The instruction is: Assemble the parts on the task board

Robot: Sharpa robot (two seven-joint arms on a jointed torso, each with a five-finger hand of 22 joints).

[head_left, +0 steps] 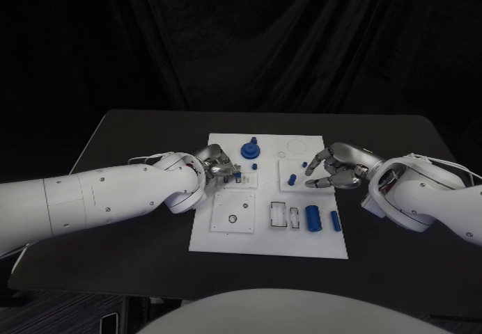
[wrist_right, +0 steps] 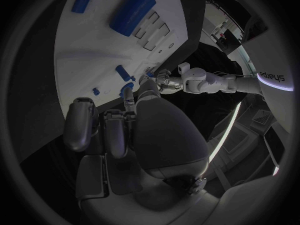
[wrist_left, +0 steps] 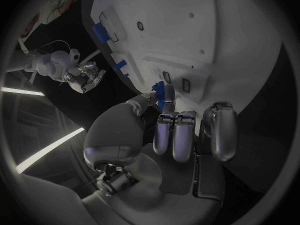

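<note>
**Left hand pinched a blue part at the task board's left edge**

The task board [head_left: 269, 229] lay flat in the middle of the black worktop [head_left: 131, 132]. At the board's left edge, about midway along it, the left hand [head_left: 219, 165] held a small blue part [wrist_left: 164, 94] pinched between its thumb and fingers [wrist_left: 177, 134], just over a raised block with two small slots. A round blue knob piece [head_left: 250, 149] stood just beyond that hand, toward the board's far edge. Near the board's right edge, the right hand [head_left: 340, 167] hovered with its fingers partly curled and apart, gripping nothing; a short blue peg [head_left: 292, 179] lay on the board just beside its fingertips, and whether they touched it could not be told. A blue cylinder [head_left: 313, 218] and a slimmer blue pin [head_left: 336, 221] lay side by side on the board's near right part, next to two rectangular recesses [head_left: 284, 216].
</note>
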